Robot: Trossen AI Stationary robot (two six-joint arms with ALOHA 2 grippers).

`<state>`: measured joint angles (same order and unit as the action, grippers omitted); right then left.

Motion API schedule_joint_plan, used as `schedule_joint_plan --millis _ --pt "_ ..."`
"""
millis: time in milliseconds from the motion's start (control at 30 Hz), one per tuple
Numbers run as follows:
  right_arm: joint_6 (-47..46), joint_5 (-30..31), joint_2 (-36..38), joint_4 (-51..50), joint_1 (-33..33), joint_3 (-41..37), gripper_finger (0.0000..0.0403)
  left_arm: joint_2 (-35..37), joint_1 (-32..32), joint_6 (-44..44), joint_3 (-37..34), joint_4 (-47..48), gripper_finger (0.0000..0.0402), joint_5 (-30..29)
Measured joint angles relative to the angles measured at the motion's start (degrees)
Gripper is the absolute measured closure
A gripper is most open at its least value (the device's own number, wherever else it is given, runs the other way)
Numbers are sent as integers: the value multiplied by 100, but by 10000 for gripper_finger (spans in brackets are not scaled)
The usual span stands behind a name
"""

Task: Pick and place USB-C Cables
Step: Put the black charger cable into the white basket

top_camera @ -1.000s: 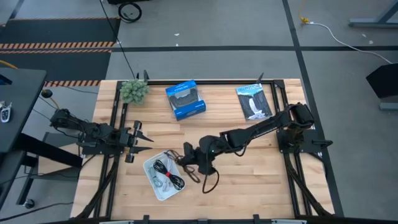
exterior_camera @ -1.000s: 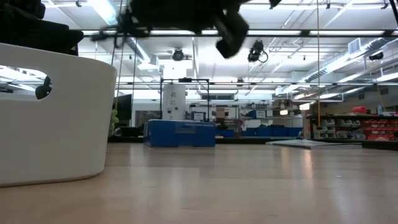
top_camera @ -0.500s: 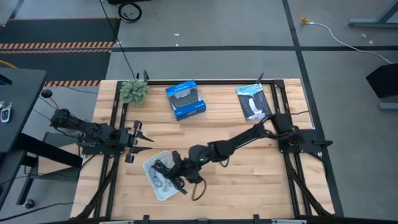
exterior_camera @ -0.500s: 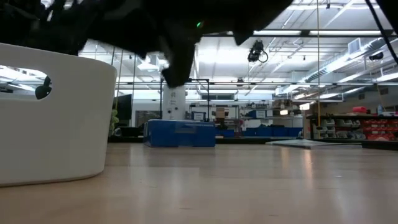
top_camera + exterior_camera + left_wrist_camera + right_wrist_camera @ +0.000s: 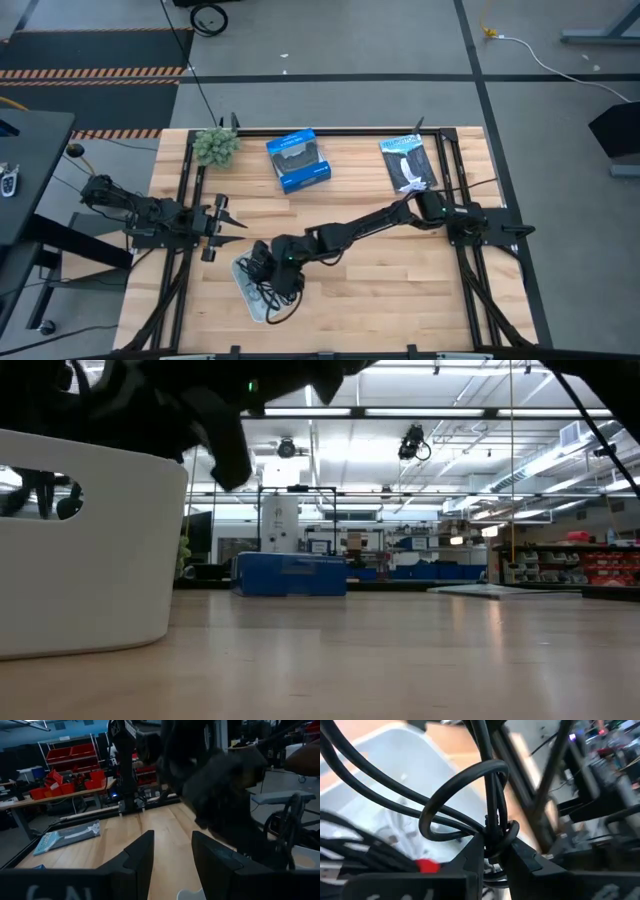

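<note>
My right gripper (image 5: 262, 270) reaches across the table and hovers over the white rounded tray (image 5: 243, 284), shut on a black USB-C cable (image 5: 281, 296) whose loops hang down into the tray. In the right wrist view, the tray (image 5: 385, 765) lies below the held cable (image 5: 465, 785), with other cables (image 5: 350, 847) in it, one a black bundle with a red tie (image 5: 426, 865). The low view shows the tray (image 5: 90, 550) at left, with my right arm (image 5: 200, 410) dark above it. My left gripper (image 5: 222, 222) waits open at the table's left edge. My right gripper pinches the black cable's tied middle (image 5: 493, 831) between its two fingers, where the loops cross. The fingers (image 5: 470, 857) come slanting down from the table's right. The bundle hangs below them, loops (image 5: 445, 800) spread over the tray floor; whether they rest on it I cannot tell.
A blue box (image 5: 298, 160) and a flat black-and-white packet (image 5: 408, 163) lie near the far edge, and a small green plant (image 5: 214, 146) at the far left corner. Black frame rails run along both table sides. Bare wood lies right of the tray.
My right gripper has travelled toward the table's left and near edge, from beside the tray to over it, staying shut. The black cable came with it: its loops hung over the bare wood right of the tray and now hang into the tray.
</note>
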<state>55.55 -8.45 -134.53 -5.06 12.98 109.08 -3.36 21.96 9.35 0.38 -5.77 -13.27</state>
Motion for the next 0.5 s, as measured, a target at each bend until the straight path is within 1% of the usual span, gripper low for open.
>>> schedule_joint_plan --millis 100,167,500 --pt "-25 -45 -188 -105 -49 17 345 -2 1 -1 0 0 260 0" --pt "0 -12 -297 -115 -60 17 337 -2 1 0 0 1 260 1" --pt "234 32 -323 -155 -47 17 250 -2 0 0 0 1 260 0"
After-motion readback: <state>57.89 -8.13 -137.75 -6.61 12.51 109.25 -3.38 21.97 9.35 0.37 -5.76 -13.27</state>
